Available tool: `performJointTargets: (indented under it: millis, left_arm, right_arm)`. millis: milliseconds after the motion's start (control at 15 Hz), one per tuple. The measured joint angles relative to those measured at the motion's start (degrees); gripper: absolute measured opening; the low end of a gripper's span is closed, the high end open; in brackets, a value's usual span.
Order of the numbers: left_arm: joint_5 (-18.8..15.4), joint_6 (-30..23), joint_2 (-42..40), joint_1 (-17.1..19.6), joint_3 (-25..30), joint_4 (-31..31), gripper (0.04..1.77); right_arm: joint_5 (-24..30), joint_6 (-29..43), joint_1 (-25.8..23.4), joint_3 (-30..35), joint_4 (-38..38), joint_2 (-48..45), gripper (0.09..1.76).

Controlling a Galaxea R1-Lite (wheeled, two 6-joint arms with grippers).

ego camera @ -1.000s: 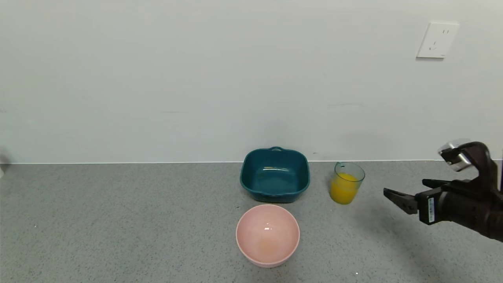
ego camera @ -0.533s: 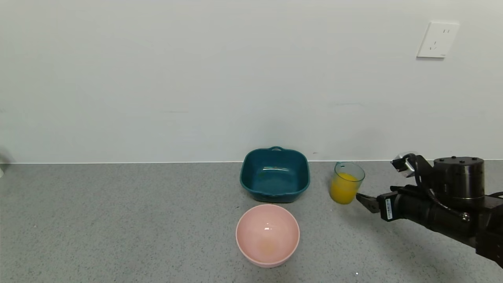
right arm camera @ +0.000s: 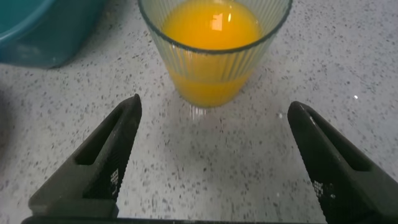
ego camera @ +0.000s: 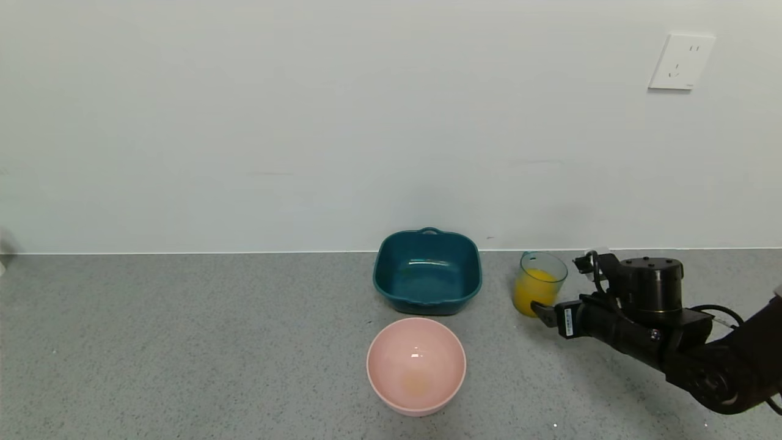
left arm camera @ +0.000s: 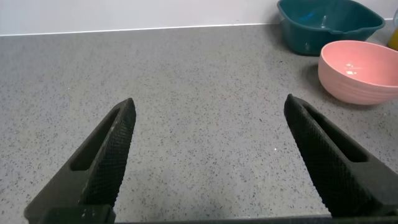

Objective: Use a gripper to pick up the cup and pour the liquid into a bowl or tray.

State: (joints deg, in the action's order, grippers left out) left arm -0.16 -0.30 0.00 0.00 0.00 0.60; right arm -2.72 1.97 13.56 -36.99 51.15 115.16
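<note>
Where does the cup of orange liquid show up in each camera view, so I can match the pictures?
Head view: the cup stands right of centre on the counter, beside the teal dish, just ahead of the right gripper.
Left wrist view: only an orange sliver at the picture's edge.
Right wrist view: it fills the middle, beyond the open jaws.
Shared landmark: the teal dish.

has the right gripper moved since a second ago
Yes. The right gripper has moved left toward the cup, which stands unmoved beside the teal dish; its open fingers now reach the cup.
</note>
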Motion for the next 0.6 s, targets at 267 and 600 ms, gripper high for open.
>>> performJointTargets:
  millis: [267,600]
  left_arm:
    - [0.0,0.0,0.0,0.0,0.0,0.0,1.72]
    - [0.0,0.0,0.0,0.0,0.0,0.0,1.72]
  right_arm:
    - [-0.1,0.1,-0.6,-2.1,5.7,5.8,1.71]
    - [-1.4,-0.1,-0.8,-3.9,13.7,11.3,1.71]
